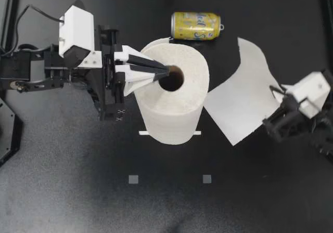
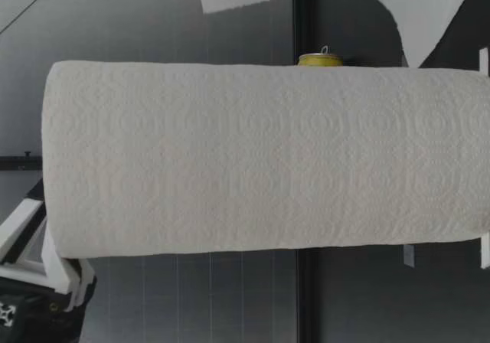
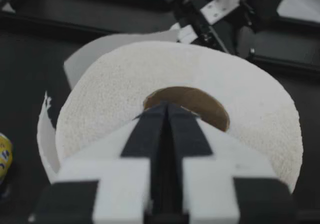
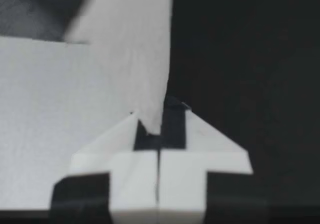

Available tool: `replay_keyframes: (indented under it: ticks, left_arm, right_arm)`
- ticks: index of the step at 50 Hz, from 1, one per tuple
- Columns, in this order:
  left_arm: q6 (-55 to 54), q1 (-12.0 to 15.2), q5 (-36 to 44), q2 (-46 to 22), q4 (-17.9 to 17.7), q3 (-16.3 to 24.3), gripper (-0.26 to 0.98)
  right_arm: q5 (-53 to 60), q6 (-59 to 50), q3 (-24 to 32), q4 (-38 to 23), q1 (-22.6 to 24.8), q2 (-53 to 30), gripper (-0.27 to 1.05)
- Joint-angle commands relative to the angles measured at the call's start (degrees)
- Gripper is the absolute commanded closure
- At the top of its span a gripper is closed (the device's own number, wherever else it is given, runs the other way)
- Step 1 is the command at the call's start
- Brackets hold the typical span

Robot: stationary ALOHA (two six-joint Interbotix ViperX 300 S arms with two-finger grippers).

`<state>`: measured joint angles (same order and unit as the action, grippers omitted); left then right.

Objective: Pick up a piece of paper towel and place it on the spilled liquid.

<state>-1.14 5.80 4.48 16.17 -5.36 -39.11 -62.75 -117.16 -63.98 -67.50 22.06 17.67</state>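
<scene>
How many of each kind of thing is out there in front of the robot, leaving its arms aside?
Paper towel roll: 1
Paper towel sheet, pulled out beside the roll: 1
Yellow can: 1
Total: 3

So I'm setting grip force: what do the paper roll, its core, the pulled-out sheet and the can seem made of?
Paper roll: soft matte white tissue, embossed rings. Core: brown, probably cardboard. Pulled-out sheet: same thin paper, curling. Can: likely thin metal, glossy yellow print, pull tab.
</scene>
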Motion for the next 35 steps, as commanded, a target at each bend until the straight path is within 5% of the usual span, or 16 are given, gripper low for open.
replay_keyframes:
  ticks: [1, 21, 35]
  left_arm:
    - [-0.18, 0.00, 0.70, -1.67, 0.18, -1.67, 0.60]
    - [0.97, -0.70, 9.49, -0.97, 1.58, -0.53, 0.60]
    - [0.97, -0.97, 16.44, 0.35, 2.72, -0.53, 0.60]
  right_arm:
    - [4.39, 2.20, -1.05, -1.32, -5.10, 4.31, 0.91]
    - [36.83, 27.95, -3.25, -3.34, -42.54, 11.16, 0.91]
    - [45.18, 36.56, -0.44, -3.52, -54.23, 2.20, 0.91]
